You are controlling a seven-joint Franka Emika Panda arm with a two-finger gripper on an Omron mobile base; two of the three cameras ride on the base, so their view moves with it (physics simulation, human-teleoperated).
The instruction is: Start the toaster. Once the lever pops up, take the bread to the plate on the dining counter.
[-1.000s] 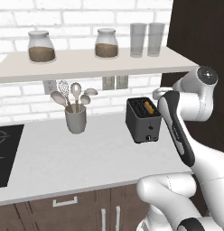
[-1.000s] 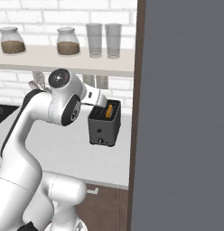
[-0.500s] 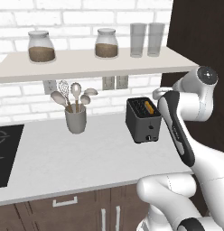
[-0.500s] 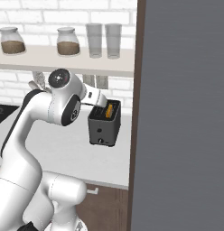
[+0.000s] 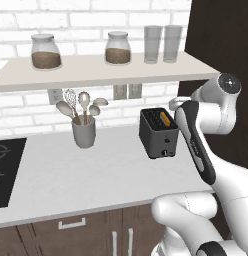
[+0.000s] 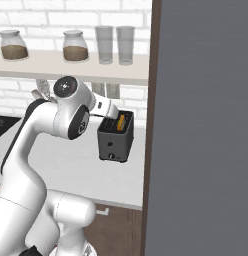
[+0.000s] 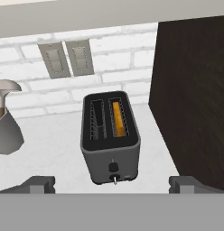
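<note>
The toaster (image 5: 158, 133) is a dark grey box standing on the white worktop near the dark cabinet; it also appears in the right base view (image 6: 115, 141). The bread (image 7: 117, 118) sits sunk in its right-hand slot, showing as an orange-tan strip (image 5: 166, 119). A small knob and a lever stub are on the toaster's front face (image 7: 114, 168). My gripper (image 7: 113, 186) hovers above and in front of the toaster, open wide, touching nothing. One fingertip (image 7: 41, 184) rises at the lower left of the hand view. The plate and the dining counter are out of view.
A grey utensil cup (image 5: 84, 133) stands left of the toaster. Low overhead runs a shelf (image 5: 96, 75) with jars and glasses. A tall dark cabinet (image 5: 221, 45) walls off the right side. Wall outlets (image 7: 66, 58) sit behind the toaster, and a black hob (image 5: 6, 170) is far left.
</note>
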